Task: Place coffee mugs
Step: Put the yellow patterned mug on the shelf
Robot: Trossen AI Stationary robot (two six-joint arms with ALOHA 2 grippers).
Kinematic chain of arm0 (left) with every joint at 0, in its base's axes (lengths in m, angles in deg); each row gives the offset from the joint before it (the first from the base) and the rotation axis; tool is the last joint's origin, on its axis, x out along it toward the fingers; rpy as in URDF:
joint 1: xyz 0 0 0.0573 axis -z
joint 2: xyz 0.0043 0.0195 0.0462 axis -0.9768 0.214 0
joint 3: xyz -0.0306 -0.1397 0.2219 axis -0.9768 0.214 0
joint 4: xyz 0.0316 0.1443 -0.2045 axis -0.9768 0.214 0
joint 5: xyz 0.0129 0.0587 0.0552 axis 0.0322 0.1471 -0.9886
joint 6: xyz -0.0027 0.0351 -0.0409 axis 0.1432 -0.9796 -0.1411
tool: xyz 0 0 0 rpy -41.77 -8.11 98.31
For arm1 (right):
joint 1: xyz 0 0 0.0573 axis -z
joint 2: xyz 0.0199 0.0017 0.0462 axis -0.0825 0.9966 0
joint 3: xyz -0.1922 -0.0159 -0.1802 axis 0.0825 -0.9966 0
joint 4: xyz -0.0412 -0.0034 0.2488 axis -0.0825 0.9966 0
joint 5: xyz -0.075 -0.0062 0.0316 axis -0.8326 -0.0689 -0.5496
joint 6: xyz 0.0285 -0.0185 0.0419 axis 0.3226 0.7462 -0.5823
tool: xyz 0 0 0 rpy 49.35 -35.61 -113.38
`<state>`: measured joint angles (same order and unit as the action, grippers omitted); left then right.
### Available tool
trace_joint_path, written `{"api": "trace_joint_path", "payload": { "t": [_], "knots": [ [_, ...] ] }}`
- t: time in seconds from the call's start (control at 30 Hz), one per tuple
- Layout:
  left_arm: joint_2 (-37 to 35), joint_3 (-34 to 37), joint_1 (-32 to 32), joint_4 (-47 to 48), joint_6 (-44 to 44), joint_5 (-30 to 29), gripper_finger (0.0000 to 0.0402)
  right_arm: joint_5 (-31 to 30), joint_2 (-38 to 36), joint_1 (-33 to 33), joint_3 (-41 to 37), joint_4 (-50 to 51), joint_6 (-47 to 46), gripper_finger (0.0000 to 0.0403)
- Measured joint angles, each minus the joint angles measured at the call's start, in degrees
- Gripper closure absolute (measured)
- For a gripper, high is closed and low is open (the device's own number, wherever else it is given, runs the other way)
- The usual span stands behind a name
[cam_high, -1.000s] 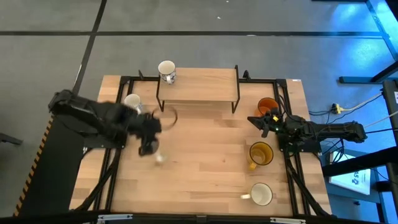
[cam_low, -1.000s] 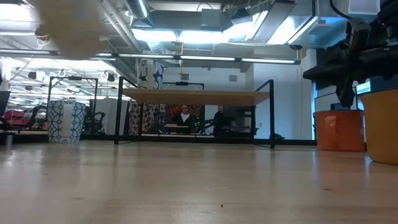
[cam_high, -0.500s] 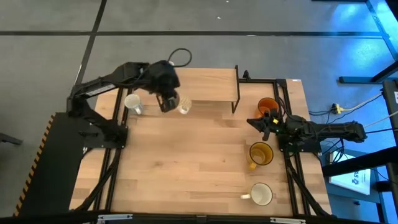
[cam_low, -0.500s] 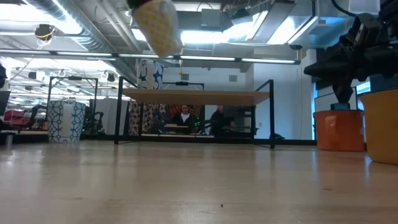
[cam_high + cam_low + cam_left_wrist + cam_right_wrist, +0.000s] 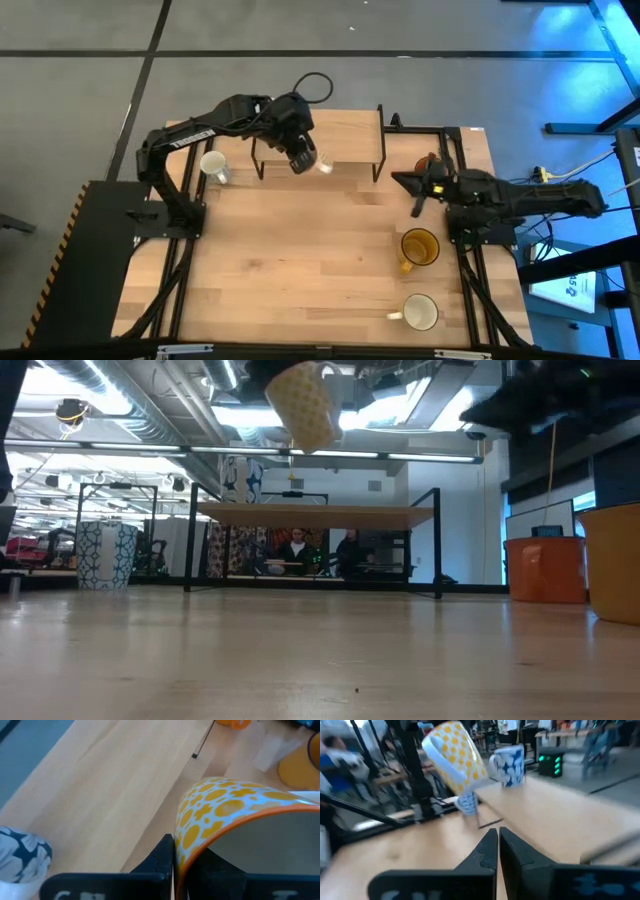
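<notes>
The left tool (image 5: 303, 160) is clamped on the rim of a white mug with yellow dots (image 5: 321, 161), one finger outside the wall and one inside, as the left wrist view shows (image 5: 235, 815). It holds the mug in the air, tilted, just at the front edge of the raised wooden shelf (image 5: 340, 130) that stands at the 12 o'clock side of the tabletop (image 5: 300, 270). In the low view the dotted mug (image 5: 303, 402) hangs high above the shelf (image 5: 315, 511), well clear of the wood.

On the shelf itself, toward 11 o'clock, stands a white mug with dark blue flowers (image 5: 22, 852); the left arm covers it from above. On the tabletop at about 10 o'clock, beside the shelf's leg, sits another patterned white mug (image 5: 213, 166).

The right tool (image 5: 416, 190) hovers at about 2 o'clock, its two fingers pressed together with nothing between them, as the right wrist view shows (image 5: 497, 847). It hangs over the orange mug (image 5: 432, 162), which is mostly hidden from above but stands plain in the low view (image 5: 544, 570). Toward 4 o'clock sits the amber-yellow mug (image 5: 419, 247), handle toward the tabletop's centre, and at 5 o'clock a cream mug (image 5: 419, 312), handle also turned inward.
</notes>
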<state>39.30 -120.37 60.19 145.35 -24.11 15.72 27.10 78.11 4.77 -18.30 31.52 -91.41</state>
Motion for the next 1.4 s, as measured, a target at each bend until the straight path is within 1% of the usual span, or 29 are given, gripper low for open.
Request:
{"api": "trace_joint_path", "payload": {
  "t": [0.1,0.17,0.23,0.33,0.43,0.53,0.63,0.73,0.83,0.93,1.03,1.13,1.27,1.4],
  "knots": [
    [0.0,0.0,0.0,-0.3,1.9,-0.6,0.0384,-1.9,9.6,0.0,8.1,0.0,6.8,0.0398],
    [0.0,0.0,0.0,-0.4,2.9,-0.7,0.0384,-4.8,15.8,0.0,13.3,0.3,8.6,0.0394],
    [0.0,0.0,0.0,-0.3,3.3,-0.7,0.0384,-6.5,21.3,0.0,18.3,0.6,8.9,0.0378],
    [0.0,0.0,0.0,-0.3,3.5,-0.7,0.0384,-6.1,28.3,0.0,25.1,1.5,12.0,0.033],
    [0.0,0.0,0.0,-0.3,4.4,-0.7,0.0384,-1.6,34.4,0.0,30.8,2.3,14.9,0.027],
    [0.0,-0.1,0.0,-0.2,4.6,-0.7,0.0384,0.5,39.2,-0.1,36.5,6.5,15.2,0.0218],
    [0.0,-0.1,0.0,0.2,4.8,-0.6,0.0384,1.4,42.3,0.0,41.3,11.2,16.4,0.0183],
    [0.0,-0.1,0.0,0.9,4.8,-0.3,0.0384,1.3,44.6,0.0,43.7,12.8,16.5,0.0171],
    [0.0,-0.1,0.2,0.9,4.8,-0.3,0.0384,0.0,46.7,0.0,44.7,12.7,16.5,0.0177],
    [0.0,-0.1,0.3,0.9,4.8,-0.3,0.0384,-1.3,48.3,0.0,45.0,12.7,16.5,0.0202],
    [0.0,-0.1,0.3,1.2,4.5,0.0,0.0384,-1.6,48.9,0.0,45.0,11.8,16.5,0.0244],
    [-0.1,-0.1,0.3,1.3,4.6,-0.1,0.0384,-3.5,49.2,0.0,45.0,10.6,16.6,0.0296],
    [-0.2,-0.2,0.1,1.3,5.1,0.0,0.038,-3.8,49.2,0.0,45.0,9.6,17.4,0.0361],
    [-0.2,-0.2,-0.1,1.3,4.7,0.6,0.0372,-3.4,49.2,-0.1,45.0,9.6,17.8,0.0366]
  ]
}}
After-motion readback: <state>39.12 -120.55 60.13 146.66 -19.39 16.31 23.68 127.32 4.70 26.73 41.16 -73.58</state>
